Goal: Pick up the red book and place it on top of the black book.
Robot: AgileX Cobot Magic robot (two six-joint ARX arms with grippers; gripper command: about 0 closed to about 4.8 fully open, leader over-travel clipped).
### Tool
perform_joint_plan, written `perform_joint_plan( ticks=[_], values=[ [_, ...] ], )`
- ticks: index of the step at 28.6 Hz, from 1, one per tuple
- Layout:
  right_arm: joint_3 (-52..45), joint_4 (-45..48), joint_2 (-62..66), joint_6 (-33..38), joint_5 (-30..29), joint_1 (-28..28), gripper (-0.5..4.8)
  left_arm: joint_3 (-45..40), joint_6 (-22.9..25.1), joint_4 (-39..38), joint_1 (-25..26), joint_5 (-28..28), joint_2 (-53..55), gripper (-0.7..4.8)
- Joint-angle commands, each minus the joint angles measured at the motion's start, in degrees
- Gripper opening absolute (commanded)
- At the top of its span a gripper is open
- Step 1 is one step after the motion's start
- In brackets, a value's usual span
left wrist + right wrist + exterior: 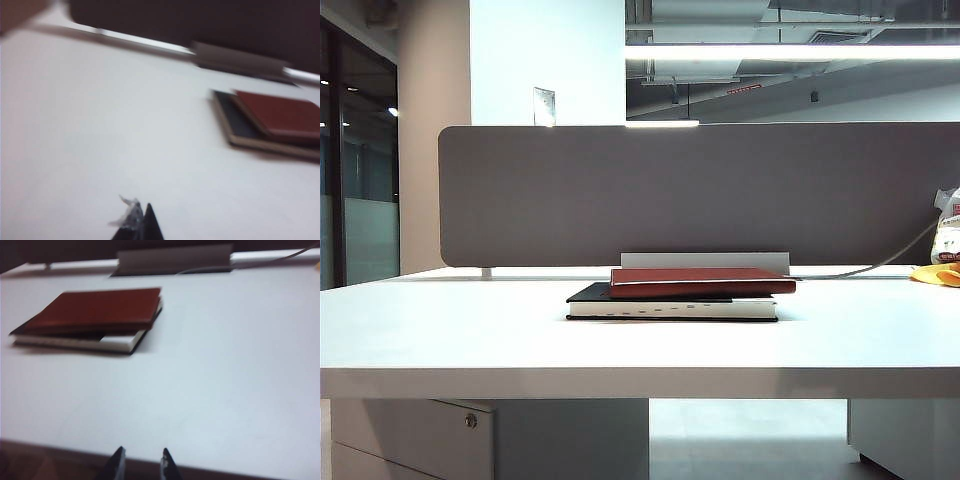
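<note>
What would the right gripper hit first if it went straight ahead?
Probably bare table. The right gripper, slightly open at the near edge, points past the red book on the black book, which lie off to one side; depth is unclear.

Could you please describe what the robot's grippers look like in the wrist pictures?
Only the tips show. The left gripper has dark, pointed fingers, with a scrap of crinkled clear material beside them. The right gripper shows two dark, tapering fingers. No arms, cables or markings are visible.
</note>
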Motion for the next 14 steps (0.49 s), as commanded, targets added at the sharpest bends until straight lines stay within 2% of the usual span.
perform_joint_plan(
  ticks=[1, 14],
  values=[
    [-0.20, 0.66, -3.06, -0.02, -0.07, -2.89, 0.95, -0.02, 0.24, 0.42, 5.97, -0.04, -2.43, -0.06],
    [-0.20, 0.63, -5.07, -0.02, -0.46, -3.72, 0.95, -0.02, 0.24, 0.77, 6.56, 0.20, -2.36, -0.06]
  ],
)
